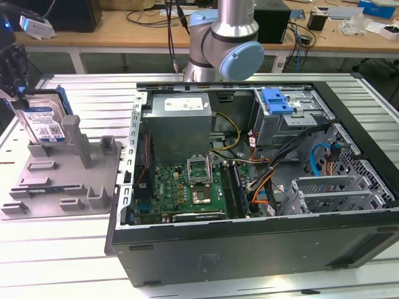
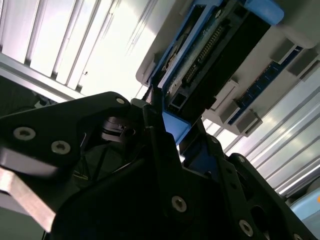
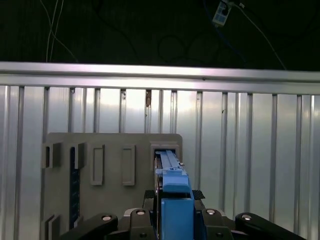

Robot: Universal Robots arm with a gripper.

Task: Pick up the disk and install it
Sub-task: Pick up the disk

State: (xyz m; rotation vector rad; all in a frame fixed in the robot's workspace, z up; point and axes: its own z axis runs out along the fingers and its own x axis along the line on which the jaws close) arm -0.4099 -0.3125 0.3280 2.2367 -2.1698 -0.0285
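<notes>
A flat silver metal hard disk in a blue plastic carrier stands on edge in a slot at the back of a grey moulded plastic fixture, at the exterior view's left, well apart from the computer. Its white-and-blue label faces the camera there, but I cannot read the print, nor that on the white sticker on the large grey metal power-supply box. The black gripper has its fingers closed on the carrier's upper edge, one on each side, as both wrist views show. The first wrist view looks straight down the carrier's narrow blue edge into the fixture's slot, with other vacant slots beside it and the ribbed aluminium table all around. The second wrist view gives the disk's black end face with a row of connector pins. The open black computer case lies on its side and holds the power-supply box at the rear, a green motherboard below it, a bundle of orange and black cables, a blue cable, and a silver drive cage topped by a small blue plastic latch. The silver and pale-blue robot arm rises behind the case, before a wooden bench.
</notes>
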